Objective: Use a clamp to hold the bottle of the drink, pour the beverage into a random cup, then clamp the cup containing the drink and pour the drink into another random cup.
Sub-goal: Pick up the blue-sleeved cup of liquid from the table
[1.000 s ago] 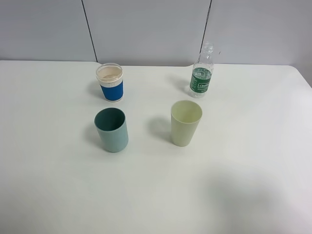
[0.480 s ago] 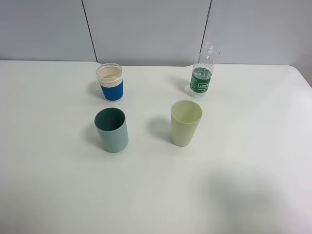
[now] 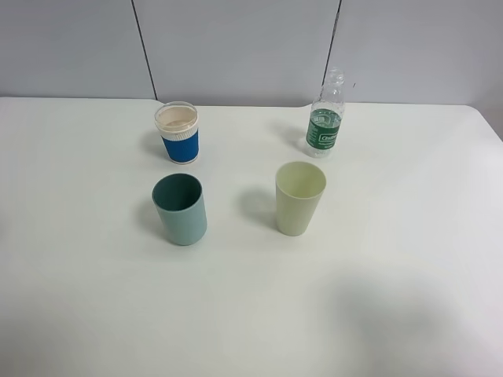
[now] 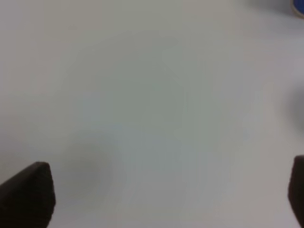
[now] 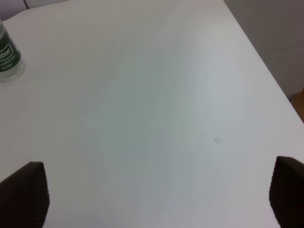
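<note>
The clear bottle with a dark green label stands at the back right of the white table; its lower part also shows in the right wrist view as the bottle. The blue-banded white cup stands at the back left, and a sliver of that cup shows in the left wrist view. In front of it is the teal tumbler. Neither arm appears in the high view. My left gripper and my right gripper each hang open over bare table, holding nothing. Any liquid is too faint to tell.
A pale yellow-green tumbler stands in front of the bottle, right of the teal one. The table's right edge runs close to my right gripper. Grey wall panels close off the back.
</note>
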`<action>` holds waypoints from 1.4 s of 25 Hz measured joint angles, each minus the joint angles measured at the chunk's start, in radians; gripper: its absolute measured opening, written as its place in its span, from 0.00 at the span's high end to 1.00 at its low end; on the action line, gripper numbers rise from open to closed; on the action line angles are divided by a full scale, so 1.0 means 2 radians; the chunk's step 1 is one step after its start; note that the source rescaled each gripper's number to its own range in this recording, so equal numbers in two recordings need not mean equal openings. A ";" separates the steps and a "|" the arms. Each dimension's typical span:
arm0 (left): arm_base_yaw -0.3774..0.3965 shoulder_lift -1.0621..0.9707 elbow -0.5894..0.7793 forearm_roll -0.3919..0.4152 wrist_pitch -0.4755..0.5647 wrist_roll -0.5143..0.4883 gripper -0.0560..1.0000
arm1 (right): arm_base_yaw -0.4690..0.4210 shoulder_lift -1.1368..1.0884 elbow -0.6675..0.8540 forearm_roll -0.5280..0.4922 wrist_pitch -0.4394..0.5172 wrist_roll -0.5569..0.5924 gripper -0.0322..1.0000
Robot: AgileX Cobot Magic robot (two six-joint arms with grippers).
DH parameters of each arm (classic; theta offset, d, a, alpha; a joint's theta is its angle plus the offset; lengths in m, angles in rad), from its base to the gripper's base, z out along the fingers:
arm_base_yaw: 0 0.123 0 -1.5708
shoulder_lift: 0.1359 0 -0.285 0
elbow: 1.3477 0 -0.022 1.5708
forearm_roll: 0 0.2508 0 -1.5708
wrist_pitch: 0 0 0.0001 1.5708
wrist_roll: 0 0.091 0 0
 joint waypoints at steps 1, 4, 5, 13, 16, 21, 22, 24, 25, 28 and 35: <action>0.000 0.016 0.000 -0.001 -0.015 0.000 0.00 | 0.000 0.000 0.000 0.000 0.000 0.000 0.15; 0.000 0.059 0.000 -0.004 -0.055 0.000 0.00 | 0.000 0.000 0.000 0.000 0.000 0.000 0.15; 0.000 0.074 0.000 -0.004 -0.069 0.000 0.00 | 0.000 0.000 0.000 0.000 0.000 0.000 0.15; 0.000 0.158 0.000 -0.005 -0.166 -0.001 0.00 | 0.000 0.000 0.000 0.000 0.000 0.000 0.15; 0.000 0.186 0.000 -0.005 -0.214 -0.001 0.00 | 0.000 0.000 0.000 0.000 0.000 0.000 0.15; 0.000 0.239 0.000 -0.005 -0.283 -0.001 0.00 | 0.000 0.000 0.000 0.000 0.000 0.000 0.15; 0.000 0.250 0.000 -0.005 -0.292 0.000 0.00 | 0.000 0.000 0.000 0.000 0.000 0.000 0.15; 0.000 0.272 0.000 -0.005 -0.313 0.001 0.00 | 0.000 0.000 0.000 0.000 0.000 0.000 0.15; 0.000 0.281 0.000 -0.005 -0.324 0.001 0.00 | 0.000 0.000 0.000 0.000 0.000 0.000 0.15; 0.000 0.309 -0.001 -0.005 -0.359 0.001 0.00 | 0.000 0.000 0.000 0.000 0.000 0.000 0.15; 0.000 0.366 -0.001 0.014 -0.432 0.001 0.00 | 0.000 0.000 0.000 0.000 0.000 0.000 0.15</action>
